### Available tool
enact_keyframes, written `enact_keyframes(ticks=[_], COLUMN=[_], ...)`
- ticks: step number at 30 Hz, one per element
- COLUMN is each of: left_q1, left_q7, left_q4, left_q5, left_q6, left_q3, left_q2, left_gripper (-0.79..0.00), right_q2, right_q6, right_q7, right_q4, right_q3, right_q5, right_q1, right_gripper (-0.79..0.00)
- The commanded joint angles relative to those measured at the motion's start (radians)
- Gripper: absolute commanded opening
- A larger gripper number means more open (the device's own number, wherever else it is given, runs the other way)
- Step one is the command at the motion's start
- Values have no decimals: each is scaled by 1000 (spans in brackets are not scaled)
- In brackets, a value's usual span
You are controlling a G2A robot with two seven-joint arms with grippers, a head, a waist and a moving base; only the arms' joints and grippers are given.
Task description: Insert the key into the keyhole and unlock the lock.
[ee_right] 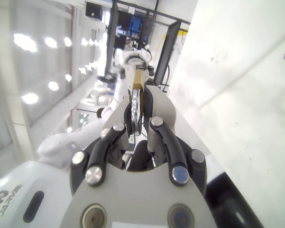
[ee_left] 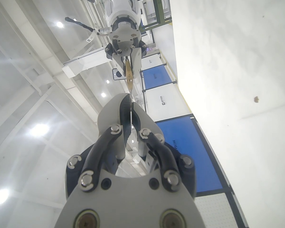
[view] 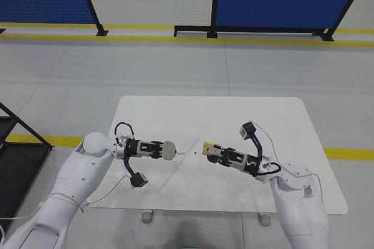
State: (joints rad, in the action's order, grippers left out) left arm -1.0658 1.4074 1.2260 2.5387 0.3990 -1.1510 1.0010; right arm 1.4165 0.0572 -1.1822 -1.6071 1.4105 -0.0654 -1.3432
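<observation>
- I am clamping my left pincer (ee_left: 128, 105) tight on the key (ee_left: 131, 110). The pads are closing on its head so that the blade is sticking out ahead, free to enter the lock.
- I am holding the key roughly level above the surface (view: 249, 118) and aiming it across at my other arm. Both pieces are hanging in the air, resting on nothing.
- I am gripping the lock (ee_right: 138, 79) in my right pincer (ee_right: 141, 96), which is shut on the chrome shackle (ee_right: 135, 110). The brass body is jutting out towards the key, and I judge this is leaving its end face open for insertion.
- From above, the key tip and the lock are facing each other with a gap between them, not touching.
- The key is showing me its thin edge, so its teeth are escaping me, and its head is sitting hidden between the pads.
- The keyhole is too small to make out, so I cannot tell whether the blade is truly lining up with it.
</observation>
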Motion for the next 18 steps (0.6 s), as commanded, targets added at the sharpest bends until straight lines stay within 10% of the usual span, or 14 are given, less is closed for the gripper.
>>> enact_keyframes(ticks=[1,18], left_q1=[-2,-26], left_q7=[-7,-25], left_q4=[0,44], left_q5=[-7,-29], left_q6=[-2,-40], left_q3=[5,57], left_q2=[0,2], left_gripper=[-785,-785], right_q2=[-5,-40], right_q6=[-6,-24], right_q7=[-30,-132], right_q4=[-2,8], right_q3=[-7,-51], right_q5=[6,-32], right_q1=[6,19], right_gripper=[-785,-785])
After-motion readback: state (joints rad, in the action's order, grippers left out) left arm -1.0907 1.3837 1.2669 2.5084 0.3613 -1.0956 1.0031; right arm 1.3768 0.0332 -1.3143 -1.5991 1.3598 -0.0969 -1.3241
